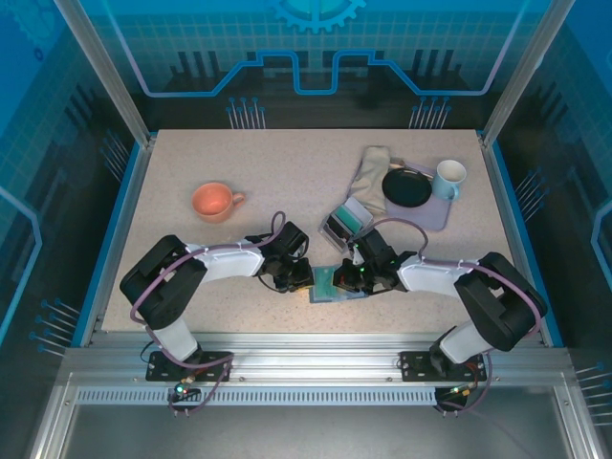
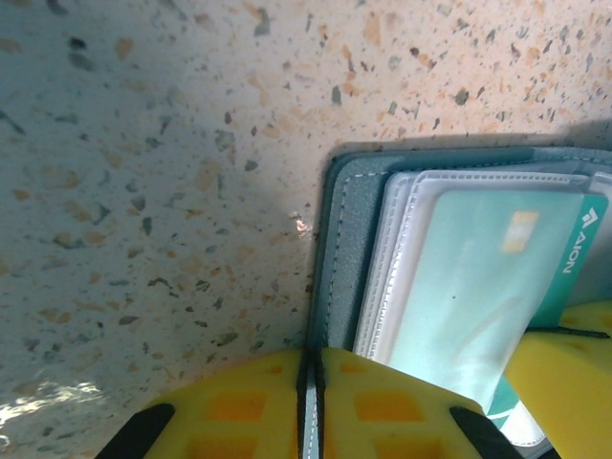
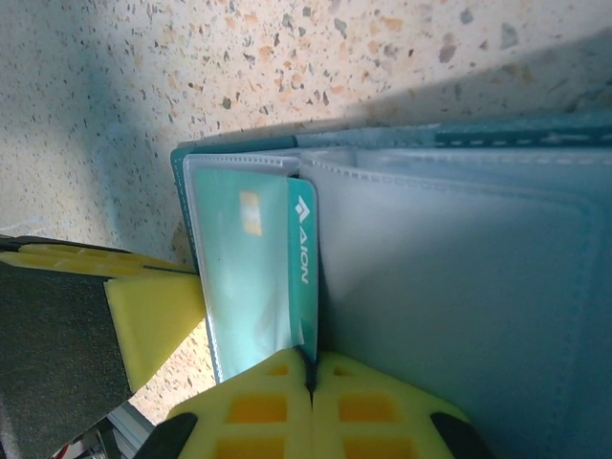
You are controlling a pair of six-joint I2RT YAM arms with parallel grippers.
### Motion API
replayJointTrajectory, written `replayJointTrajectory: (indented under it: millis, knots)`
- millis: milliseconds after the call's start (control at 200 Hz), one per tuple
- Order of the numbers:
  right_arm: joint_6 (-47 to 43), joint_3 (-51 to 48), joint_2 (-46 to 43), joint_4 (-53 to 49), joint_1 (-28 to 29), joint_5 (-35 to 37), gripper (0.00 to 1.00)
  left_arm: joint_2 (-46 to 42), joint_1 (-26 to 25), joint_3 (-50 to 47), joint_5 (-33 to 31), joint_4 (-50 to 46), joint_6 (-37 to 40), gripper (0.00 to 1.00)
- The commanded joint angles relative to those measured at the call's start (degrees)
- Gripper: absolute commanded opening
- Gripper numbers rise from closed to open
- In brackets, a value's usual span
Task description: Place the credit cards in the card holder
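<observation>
The slate-blue card holder [image 1: 330, 287] lies open on the table between my two grippers. In the left wrist view my left gripper [image 2: 313, 356] is shut on the stitched edge of the card holder [image 2: 349, 239]. A teal-green credit card [image 2: 478, 277] sits mostly inside a clear sleeve of it. In the right wrist view my right gripper [image 3: 308, 361] is shut on the exposed edge of that credit card [image 3: 300, 249], which reads AION and sticks out of the sleeve of the card holder [image 3: 382, 140]. From above, the left gripper [image 1: 298, 275] and right gripper [image 1: 358, 277] flank the holder.
A small grey tray [image 1: 337, 228] with something teal in it stands just behind the holder. An orange cup [image 1: 216, 201] is at mid left. At the back right a mat [image 1: 432, 212] carries a black plate [image 1: 406, 186] and a white mug [image 1: 448, 179], with a folded cloth [image 1: 371, 167] beside them.
</observation>
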Motion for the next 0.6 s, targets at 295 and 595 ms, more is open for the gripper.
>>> replayJointTrajectory:
  millis: [295, 595]
  knots:
    - [-12.05, 6.44, -10.57, -20.85, -2.43, 5.23, 0.31, -1.91, -0.62, -0.84, -1.92, -0.83, 0.61, 0.16]
    - [-33.80, 27.03, -6.07, -39.07, -5.70, 16.81, 0.42, -6.84, 1.44, 2.09, -4.36, -4.76, 1.74, 0.26]
